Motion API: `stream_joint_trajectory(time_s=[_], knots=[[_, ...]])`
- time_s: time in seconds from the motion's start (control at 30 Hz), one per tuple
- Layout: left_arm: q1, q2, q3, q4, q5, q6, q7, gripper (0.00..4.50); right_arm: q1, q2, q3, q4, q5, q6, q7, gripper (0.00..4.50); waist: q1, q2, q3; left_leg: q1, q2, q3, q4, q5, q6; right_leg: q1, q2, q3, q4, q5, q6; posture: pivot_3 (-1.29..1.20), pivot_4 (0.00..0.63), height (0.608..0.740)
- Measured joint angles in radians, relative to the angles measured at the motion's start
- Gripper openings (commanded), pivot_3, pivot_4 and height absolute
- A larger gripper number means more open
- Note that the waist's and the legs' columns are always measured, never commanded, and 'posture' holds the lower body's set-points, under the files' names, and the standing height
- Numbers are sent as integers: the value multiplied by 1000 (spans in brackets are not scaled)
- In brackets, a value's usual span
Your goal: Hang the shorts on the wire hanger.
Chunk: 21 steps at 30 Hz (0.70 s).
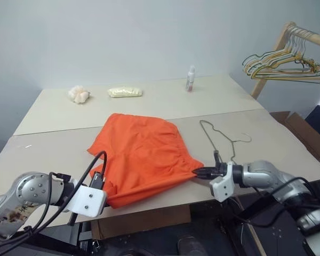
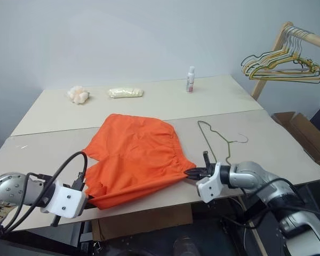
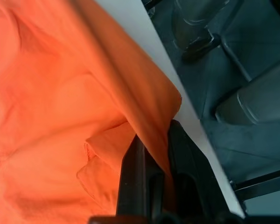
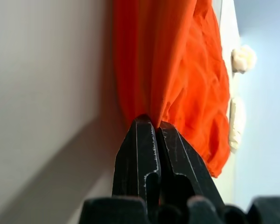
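Shorts (image 1: 141, 160) lay spread on table (image 1: 53, 154) near front edge. Left gripper (image 3: 151, 140) pinched near left corner, fabric between fingers; right gripper (image 4: 151, 123) clenched on right edge. Wire hanger (image 1: 220, 140) lay flat just beyond right gripper, beside shorts.

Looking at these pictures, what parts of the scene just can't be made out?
- Head views: the small bottle label is too small to read.
- Head views: the left gripper sits behind its own white wrist block.
- Head views: the table beneath the shorts is covered.
- Right wrist view: the pale lumps are blurred.
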<state>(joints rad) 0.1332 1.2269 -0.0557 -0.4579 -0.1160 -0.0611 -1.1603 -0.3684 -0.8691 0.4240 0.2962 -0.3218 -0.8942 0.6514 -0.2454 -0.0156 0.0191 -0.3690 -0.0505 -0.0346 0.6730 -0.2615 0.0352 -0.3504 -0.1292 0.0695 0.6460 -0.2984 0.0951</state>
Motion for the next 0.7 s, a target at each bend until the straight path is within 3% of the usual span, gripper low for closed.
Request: stream_joint_trajectory(time_s=[0.23,0.37,0.43,0.57,0.7], knots=[[29,5,42,58,-4,-66,-66,2652,183,-121,-54,-302,190,246,166,3071,20,0,0,0,2,2,0,-2,0,0,0,0,-2,0,0,-185,0,740],[41,-4,124,67,-93,-58,-112,3968,315,-155,-174,-452,363,484,192,4466,44,1,1,-2,2,2,1,-3,0,-1,0,0,-3,0,0,-173,0,740],[22,-39,172,66,-169,-18,-106,4480,351,-161,-281,-508,481,683,175,4484,59,1,1,-1,3,3,2,-3,0,-2,0,0,-4,0,0,-176,0,740],[-85,-161,200,34,-319,130,-12,4480,341,-158,-464,-565,632,1092,80,4484,89,1,0,0,4,3,3,-4,-1,-2,0,-1,-4,0,0,-189,0,740],[-213,-279,184,1,-437,289,101,4480,265,-133,-481,-544,644,1478,-37,4484,98,1,0,-3,4,3,4,-5,-1,-3,0,0,-4,0,-1,-201,0,740]])
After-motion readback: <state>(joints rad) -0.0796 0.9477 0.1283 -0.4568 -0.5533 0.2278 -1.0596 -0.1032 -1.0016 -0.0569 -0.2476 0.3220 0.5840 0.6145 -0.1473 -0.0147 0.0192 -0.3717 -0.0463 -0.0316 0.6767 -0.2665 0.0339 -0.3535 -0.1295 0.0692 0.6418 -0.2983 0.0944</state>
